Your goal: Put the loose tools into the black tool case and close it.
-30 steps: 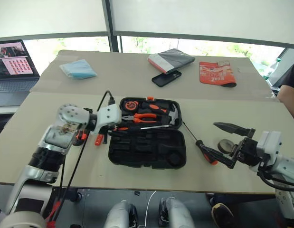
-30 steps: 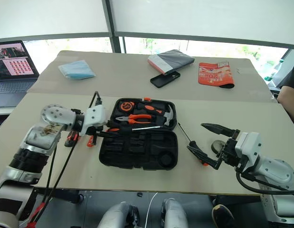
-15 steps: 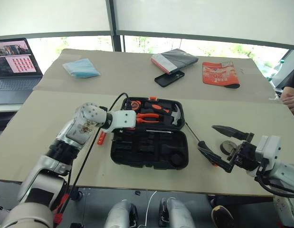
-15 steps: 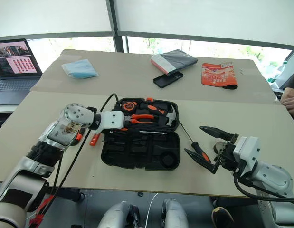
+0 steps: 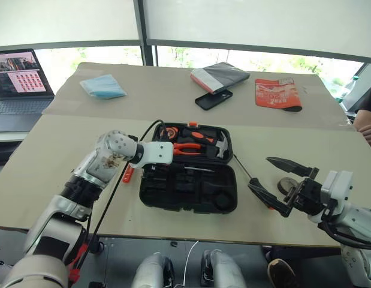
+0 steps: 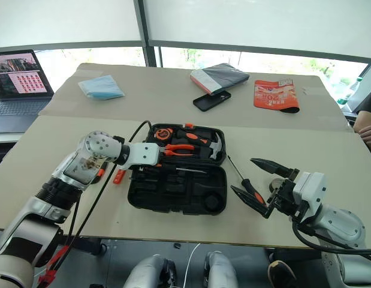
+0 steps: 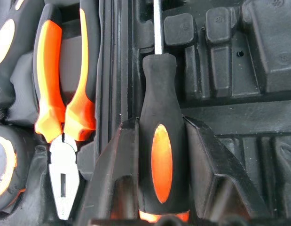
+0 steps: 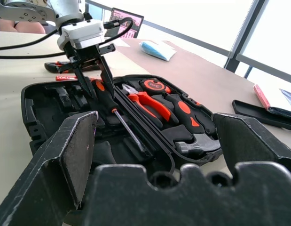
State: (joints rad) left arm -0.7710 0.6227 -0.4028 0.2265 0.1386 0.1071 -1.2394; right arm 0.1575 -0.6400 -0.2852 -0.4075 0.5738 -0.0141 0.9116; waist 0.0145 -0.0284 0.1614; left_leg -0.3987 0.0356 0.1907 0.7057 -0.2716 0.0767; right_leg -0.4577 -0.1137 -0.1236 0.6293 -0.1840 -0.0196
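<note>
Office, laptop (image 5: 17, 75), tables (image 5: 47, 156) by windows (image 5: 245, 24)

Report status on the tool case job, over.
Left gripper holding a screwdriver over the open black tool case. Right gripper open, empty, near a loose screwdriver on the table. Nothing in the way.

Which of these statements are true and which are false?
1. The black tool case lies open on the table. True.
2. The left gripper has a screwdriver between its fingers, over the case. True.
3. The right gripper is shut on a hammer. False: it is open and holds nothing.
4. The pliers lie loose on the table outside the case. False: they sit in the case.
5. Another screwdriver lies on the table near the right gripper. True.
</note>
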